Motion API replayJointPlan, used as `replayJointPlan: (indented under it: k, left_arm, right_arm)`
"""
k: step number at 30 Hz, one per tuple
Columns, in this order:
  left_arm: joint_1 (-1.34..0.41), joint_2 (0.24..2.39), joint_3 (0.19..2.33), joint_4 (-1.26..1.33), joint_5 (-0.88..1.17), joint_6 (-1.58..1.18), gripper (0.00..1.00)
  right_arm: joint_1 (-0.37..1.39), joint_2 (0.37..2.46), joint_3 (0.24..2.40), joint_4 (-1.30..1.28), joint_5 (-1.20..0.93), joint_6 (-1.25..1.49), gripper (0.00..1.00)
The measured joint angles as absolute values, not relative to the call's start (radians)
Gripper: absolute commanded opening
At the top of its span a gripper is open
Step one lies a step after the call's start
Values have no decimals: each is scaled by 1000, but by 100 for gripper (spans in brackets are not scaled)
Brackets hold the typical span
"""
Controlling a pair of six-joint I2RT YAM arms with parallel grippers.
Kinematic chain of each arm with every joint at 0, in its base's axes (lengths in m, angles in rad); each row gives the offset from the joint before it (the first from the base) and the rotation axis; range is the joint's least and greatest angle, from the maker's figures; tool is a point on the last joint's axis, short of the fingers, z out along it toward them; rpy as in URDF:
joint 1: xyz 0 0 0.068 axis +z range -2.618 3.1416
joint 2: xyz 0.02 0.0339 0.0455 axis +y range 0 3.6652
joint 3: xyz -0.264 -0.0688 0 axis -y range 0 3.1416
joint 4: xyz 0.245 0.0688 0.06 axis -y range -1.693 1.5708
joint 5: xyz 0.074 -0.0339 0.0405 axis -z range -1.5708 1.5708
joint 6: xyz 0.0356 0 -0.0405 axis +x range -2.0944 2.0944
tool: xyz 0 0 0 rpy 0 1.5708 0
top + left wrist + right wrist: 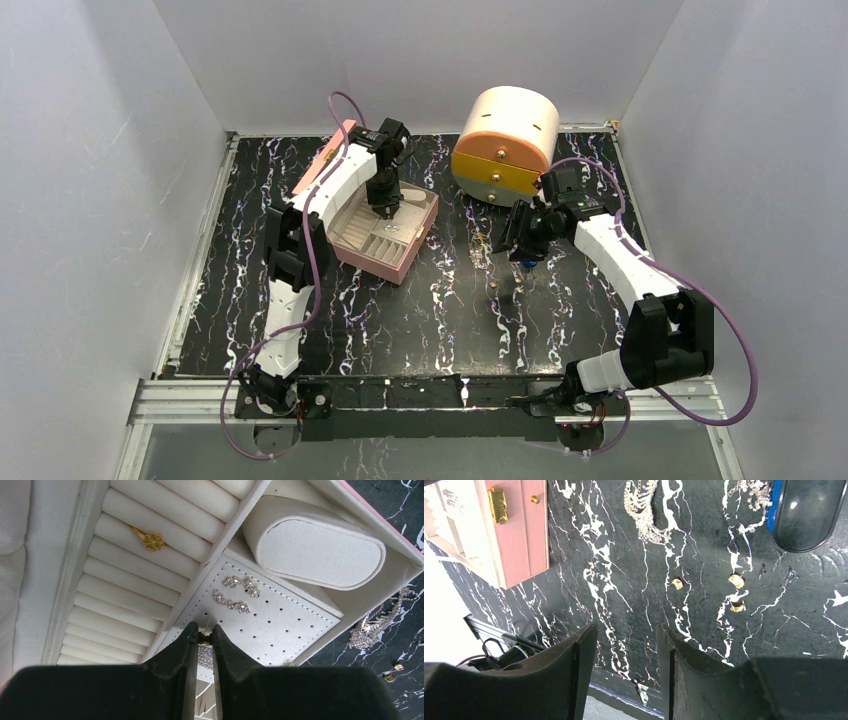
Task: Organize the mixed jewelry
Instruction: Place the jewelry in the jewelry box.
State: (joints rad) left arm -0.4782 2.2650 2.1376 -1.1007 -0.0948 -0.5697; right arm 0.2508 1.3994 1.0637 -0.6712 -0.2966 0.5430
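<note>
Left jaws: pressed together on a tiny sparkling earring [204,640], tips pointing down at the near edge of the holed pad [290,625] inside the pink box [378,262]. I'd guess it is held that way so its post can meet a hole.
On the pad: two glittering earrings [241,585] [231,602] sit side by side, so like goes with like.
Ring rolls: a gold clover ring [150,540] is tucked into a groove between the cushioned rolls [135,575], where the padding holds it.
Right jaws: spread and holding nothing, hanging over the tabletop [440,320] to the right of the box, well apart from it.
Loose pieces: three small gold bits [677,583] [736,580] [737,606] lie near one another ahead of those jaws. A sparkly chain [644,510] lies farther off.
Progress: partway, by my reckoning, since several pieces remain outside the box.
Worry: the pinched earring is much smaller than the jaws, so it could twist or drop before seating.
</note>
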Motion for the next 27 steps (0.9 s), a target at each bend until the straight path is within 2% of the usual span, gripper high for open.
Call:
replayJointPlan:
  k: [27]
  left_arm:
    - [-480,2268,2148,-1087,-104,-570,3]
  right_arm:
    - [251,1399,1064,-671,-297,543,56]
